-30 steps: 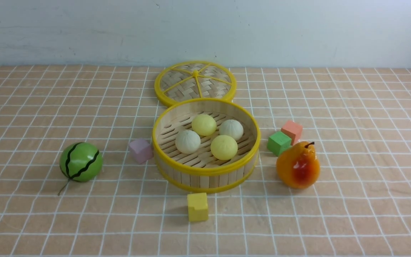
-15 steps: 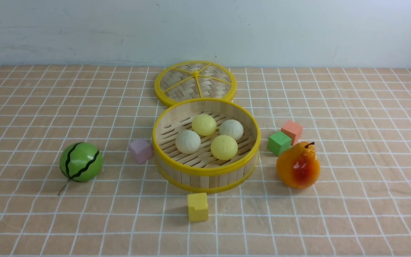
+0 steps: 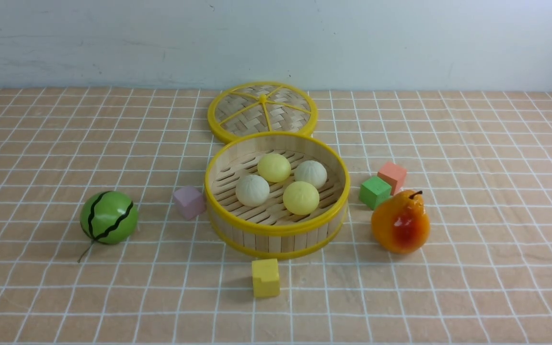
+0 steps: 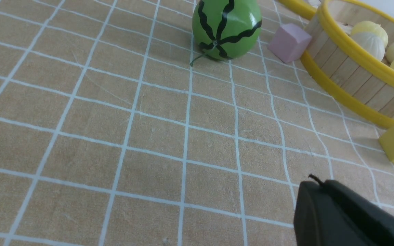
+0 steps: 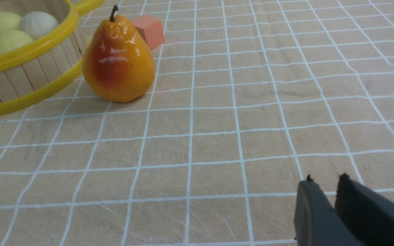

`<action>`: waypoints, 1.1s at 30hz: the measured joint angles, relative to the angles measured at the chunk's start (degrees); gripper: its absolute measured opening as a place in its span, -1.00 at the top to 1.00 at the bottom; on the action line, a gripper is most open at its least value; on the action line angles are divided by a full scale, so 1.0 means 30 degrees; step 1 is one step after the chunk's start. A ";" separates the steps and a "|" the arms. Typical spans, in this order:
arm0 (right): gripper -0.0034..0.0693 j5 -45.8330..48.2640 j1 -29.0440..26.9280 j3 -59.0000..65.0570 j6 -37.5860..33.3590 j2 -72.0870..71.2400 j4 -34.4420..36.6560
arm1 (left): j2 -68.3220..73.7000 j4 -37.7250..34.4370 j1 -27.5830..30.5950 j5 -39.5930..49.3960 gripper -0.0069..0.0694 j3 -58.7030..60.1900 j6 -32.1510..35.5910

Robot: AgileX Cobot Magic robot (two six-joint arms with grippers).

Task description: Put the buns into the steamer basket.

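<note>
Already, all four small matte round buns (image 3: 281, 183) sit inside the round bamboo-slat steamer basket (image 3: 276, 229) at centre. Left claw (image 4: 315, 194) closed, right claw (image 5: 325, 193) slightly parted, both empty; best kept clear.

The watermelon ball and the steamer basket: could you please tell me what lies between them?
In the front view, a pink cube sits between the watermelon ball and the steamer basket, right beside its wall.

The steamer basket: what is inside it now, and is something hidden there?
Inside the steamer basket lie four buns on the slatted floor: two off-white, two pale yellow, close together. The near wall covers the front strip of the floor, so that part cannot be seen.
</note>
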 joint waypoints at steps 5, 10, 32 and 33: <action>0.58 0.0000 0.0000 0.0000 -0.0021 0.0000 0.0000 | 0.0000 0.0000 0.0000 0.0000 0.83 0.0000 0.0000; 0.57 0.0000 0.0000 0.0000 -0.0037 0.0000 0.0000 | 0.0000 0.0000 0.0000 0.0000 0.82 0.0000 0.0000; 0.50 0.0000 0.0000 0.0000 -0.0037 0.0000 -0.0017 | 0.0000 0.0000 0.0000 0.0018 0.80 0.0000 0.0000; 0.50 0.0000 0.0000 0.0000 -0.0037 0.0000 -0.0017 | 0.0000 0.0000 0.0000 0.0018 0.79 0.0000 0.0000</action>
